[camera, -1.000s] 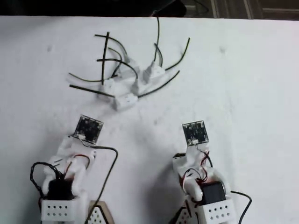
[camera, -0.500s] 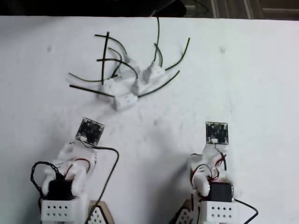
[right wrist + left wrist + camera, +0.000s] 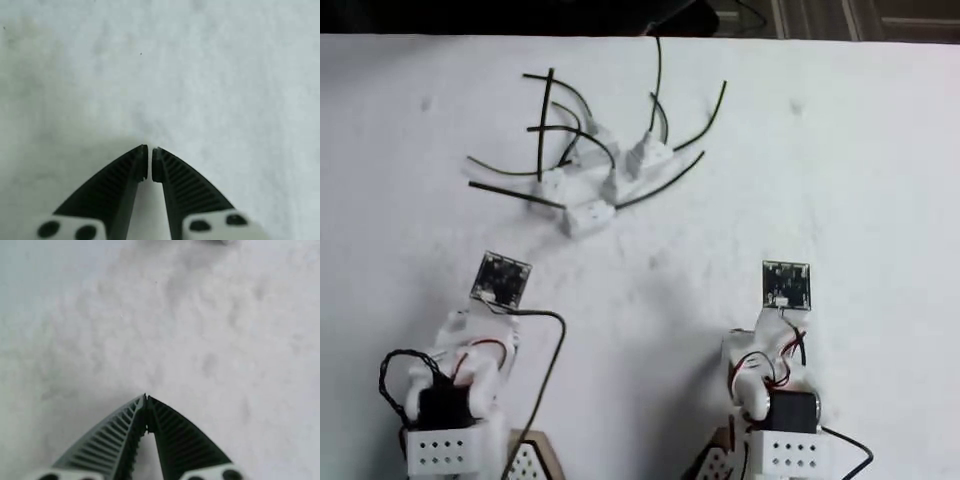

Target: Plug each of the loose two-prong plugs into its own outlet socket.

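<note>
A cluster of white outlet sockets and plugs (image 3: pixel 595 178) with black cords fanning out lies at the far middle-left of the white table (image 3: pixel 860 150). I cannot tell which plugs are seated. The left arm (image 3: pixel 455 385) sits at the near left, well short of the cluster; its gripper (image 3: pixel 146 401) is shut over bare table with nothing held. At the near right sits the right arm (image 3: pixel 770 390). Its gripper (image 3: pixel 148 151) hovers over bare table, fingertips together, nothing between them.
Black cords (image 3: pixel 545 120) spread out from the cluster toward the table's far edge. A black cable (image 3: pixel 552 365) loops beside the left arm's base. The dark far edge of the table (image 3: pixel 620 25) runs along the back.
The right arm swung right. The left arm shifted slightly left. The sockets and plugs have not moved.
</note>
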